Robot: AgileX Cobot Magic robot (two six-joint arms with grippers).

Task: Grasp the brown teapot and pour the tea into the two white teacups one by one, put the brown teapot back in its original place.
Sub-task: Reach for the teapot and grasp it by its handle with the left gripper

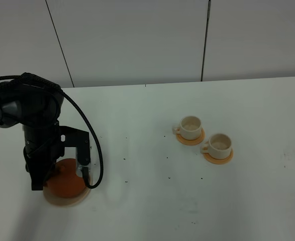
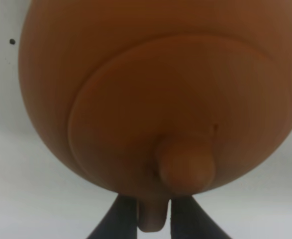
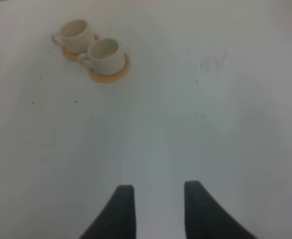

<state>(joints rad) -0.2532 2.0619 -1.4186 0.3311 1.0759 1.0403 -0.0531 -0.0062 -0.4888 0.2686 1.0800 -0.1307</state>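
Note:
The brown teapot (image 1: 69, 185) sits on its pale tan coaster, the original place (image 1: 62, 202), at the front left of the table. My left gripper (image 1: 62, 173) reaches down over it. In the left wrist view the brown teapot (image 2: 160, 89) fills the frame, and the left gripper (image 2: 153, 219) is shut on its loop handle (image 2: 150, 219) just behind the lid knob (image 2: 185, 169). The two white teacups (image 1: 191, 127) (image 1: 220, 144) stand right of centre. My right gripper (image 3: 158, 209) is open with nothing in it, far from the teacups (image 3: 78, 35) (image 3: 106, 55). No tea shows.
Each cup rests on a small orange saucer (image 1: 190, 139) (image 1: 220, 157). Small dark specks dot the white table (image 1: 147, 201). A grey panelled wall (image 1: 137, 40) rises behind its far edge. The left arm's black cable (image 1: 94, 150) loops beside the teapot.

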